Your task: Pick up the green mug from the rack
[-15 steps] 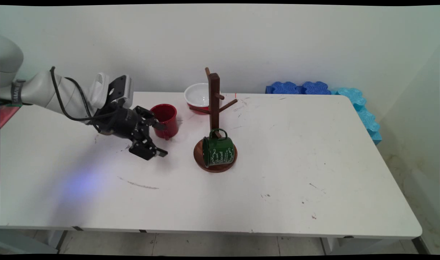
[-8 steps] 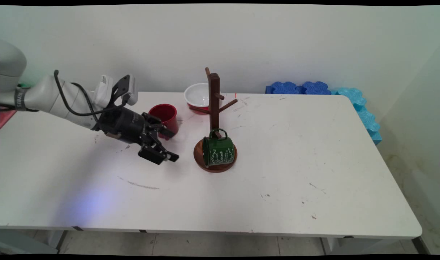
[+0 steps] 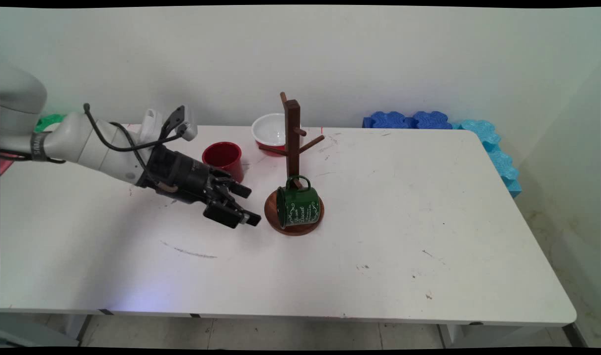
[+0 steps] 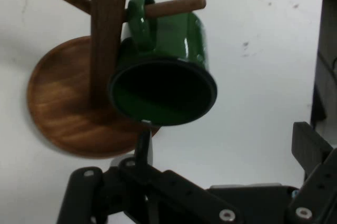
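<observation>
The arm hides the near left side of the red mug (image 3: 225,157). The gripper (image 3: 247,205), fingers spread and holding nothing, hovers just left of the green mug (image 3: 297,205). That glossy green mug with white lettering hangs by its handle from a low peg of the wooden mug tree (image 3: 292,148), tilted, its dark mouth facing left and downward over the round base.

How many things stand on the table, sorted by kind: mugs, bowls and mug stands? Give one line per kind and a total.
Mugs: 2, the green mug hanging on the stand and the red mug behind the gripper.
Bowls: 1, the white bowl.
Mug stands: 1, the wooden mug stand.
Total: 4.
</observation>
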Available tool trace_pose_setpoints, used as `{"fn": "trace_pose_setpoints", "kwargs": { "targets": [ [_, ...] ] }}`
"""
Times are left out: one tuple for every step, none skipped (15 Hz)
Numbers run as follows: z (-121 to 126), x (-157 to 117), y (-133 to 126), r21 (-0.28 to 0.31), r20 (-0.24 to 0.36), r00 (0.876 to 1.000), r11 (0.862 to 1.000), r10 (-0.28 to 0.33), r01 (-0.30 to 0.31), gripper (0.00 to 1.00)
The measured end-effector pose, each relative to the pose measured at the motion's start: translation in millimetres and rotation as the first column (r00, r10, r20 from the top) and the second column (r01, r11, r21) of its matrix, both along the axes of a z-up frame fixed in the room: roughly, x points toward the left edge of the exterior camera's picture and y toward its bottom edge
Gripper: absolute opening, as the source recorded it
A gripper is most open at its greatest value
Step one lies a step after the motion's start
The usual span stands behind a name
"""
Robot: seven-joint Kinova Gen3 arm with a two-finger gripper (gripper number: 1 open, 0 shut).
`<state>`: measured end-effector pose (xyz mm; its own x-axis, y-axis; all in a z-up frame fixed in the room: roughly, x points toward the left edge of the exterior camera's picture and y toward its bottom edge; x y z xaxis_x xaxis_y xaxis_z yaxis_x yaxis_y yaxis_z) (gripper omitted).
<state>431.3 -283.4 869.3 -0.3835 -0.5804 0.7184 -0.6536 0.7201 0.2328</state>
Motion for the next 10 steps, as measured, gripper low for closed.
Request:
{"fn": "trace_pose_setpoints", "kwargs": {
  "targets": [
    [-1.4,-2.4,-0.2,0.013,-0.018,1.0,1.0,0.011,-0.011,1.0],
    [-2.9,-4.5,-0.7,0.024,-0.034,0.999,0.999,0.023,-0.022,1.0],
    [-4.2,-6.1,-1.3,0.034,-0.047,0.998,0.999,0.034,-0.032,1.0],
    [-5.8,-7.9,-2.3,0.044,-0.06,0.997,0.998,0.046,-0.043,1.0],
    [-7.4,-9.7,-3.5,0.055,-0.073,0.996,0.997,0.058,-0.054,1.0],
    [-9.0,-11.5,-4.6,0.065,-0.084,0.994,0.996,0.07,-0.064,1.0],
    [-10.5,-13.1,-5.5,0.073,-0.092,0.993,0.995,0.08,-0.073,1.0],
    [-12.3,-14.9,-6.4,0.084,-0.101,0.991,0.993,0.091,-0.083,1.0],
    [-13.9,-16.3,-7.1,0.093,-0.107,0.989,0.992,0.1,-0.091,1.0],
    [-15.7,-18.2,-7.7,0.104,-0.114,0.987,0.99,0.11,-0.098,1.0]
  ]
}}
